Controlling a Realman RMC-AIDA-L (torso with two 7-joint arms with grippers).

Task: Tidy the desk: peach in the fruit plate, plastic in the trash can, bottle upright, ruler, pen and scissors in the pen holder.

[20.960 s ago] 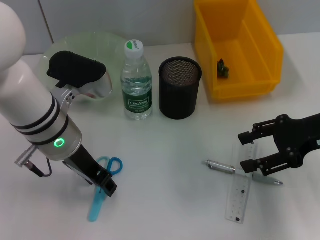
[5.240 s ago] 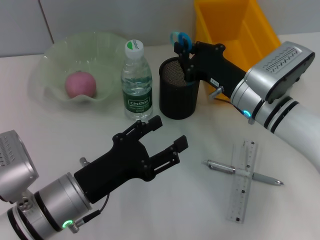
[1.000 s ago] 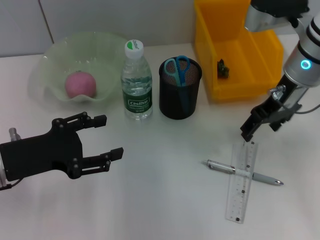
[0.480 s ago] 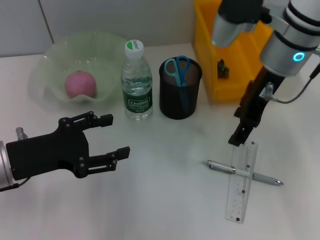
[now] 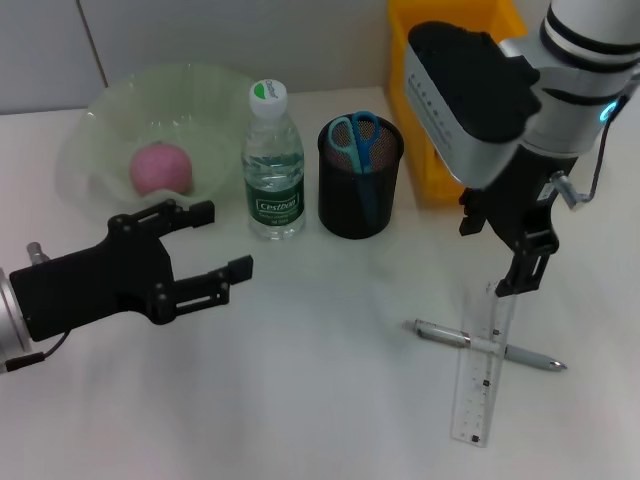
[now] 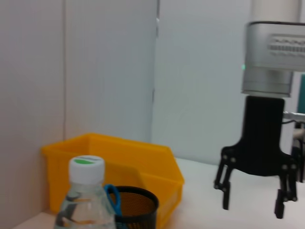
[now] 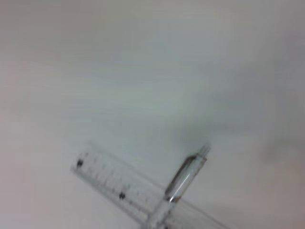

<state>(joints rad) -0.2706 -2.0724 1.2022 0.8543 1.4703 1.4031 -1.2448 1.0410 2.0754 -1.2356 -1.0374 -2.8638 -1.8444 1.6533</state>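
Note:
The pink peach [image 5: 160, 168] lies in the glass fruit plate [image 5: 100, 110]. Beside it the bottle [image 5: 273, 165] stands upright, next to the black mesh pen holder [image 5: 358, 200] with the blue scissors [image 5: 355, 140] inside. The clear ruler [image 5: 484, 372] lies flat with the silver pen [image 5: 487, 345] across it. My right gripper [image 5: 498, 248] hangs open just above the ruler's far end. My left gripper [image 5: 222, 242] is open at the left, holding nothing. In the right wrist view the ruler [image 7: 119, 191] and pen [image 7: 186, 174] lie below. The plastic is hidden behind my right arm.
The yellow trash can [image 5: 440, 10] stands at the back right, largely covered by my right arm. The left wrist view shows the bottle [image 6: 86, 191], pen holder [image 6: 136, 205], yellow bin [image 6: 124, 157] and the right gripper [image 6: 252, 191] farther off.
My right arm has turned above the ruler's far end, its wrist now covering the bin. The left gripper has risen.

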